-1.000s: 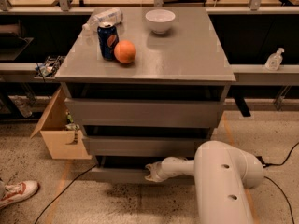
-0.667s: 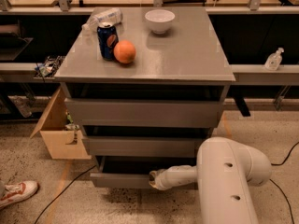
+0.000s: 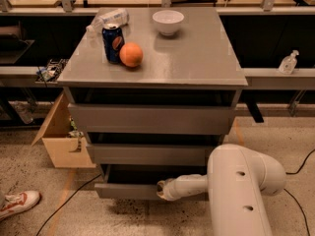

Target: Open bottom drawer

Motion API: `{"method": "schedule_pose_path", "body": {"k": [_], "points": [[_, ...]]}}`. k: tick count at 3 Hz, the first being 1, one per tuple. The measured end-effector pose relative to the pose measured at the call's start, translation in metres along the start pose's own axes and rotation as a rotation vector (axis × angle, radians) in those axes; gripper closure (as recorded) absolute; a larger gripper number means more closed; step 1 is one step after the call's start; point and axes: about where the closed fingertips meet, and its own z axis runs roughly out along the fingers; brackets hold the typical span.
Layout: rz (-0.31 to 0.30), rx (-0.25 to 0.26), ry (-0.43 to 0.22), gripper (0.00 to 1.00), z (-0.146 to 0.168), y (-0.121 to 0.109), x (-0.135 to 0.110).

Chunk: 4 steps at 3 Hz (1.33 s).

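Grey bottom drawer (image 3: 125,191) ajar, gripper (image 3: 162,190) at its front edge.

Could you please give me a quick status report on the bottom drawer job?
Gripper low, at the front of the bottom drawer. Drawer partly out, interior showing. Black cable on floor by its left corner.

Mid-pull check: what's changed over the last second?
The bottom drawer has slid a little further out toward the camera, and the gripper, at its front edge, has come out with it. The top drawer, middle drawer, can, orange and bowl stayed put.
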Motion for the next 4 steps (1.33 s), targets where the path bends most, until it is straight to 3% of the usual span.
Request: {"method": "schedule_pose_path", "body": {"k": [1,3,4], "points": [[-0.009,-0.004,-0.002,1.0,-0.005,0.02,0.004],[-0.009,-0.003,-0.002,1.0,-0.01,0.018,0.001],[-0.004,-0.003,-0.012,1.0,-0.016,0.048,0.004]]}}
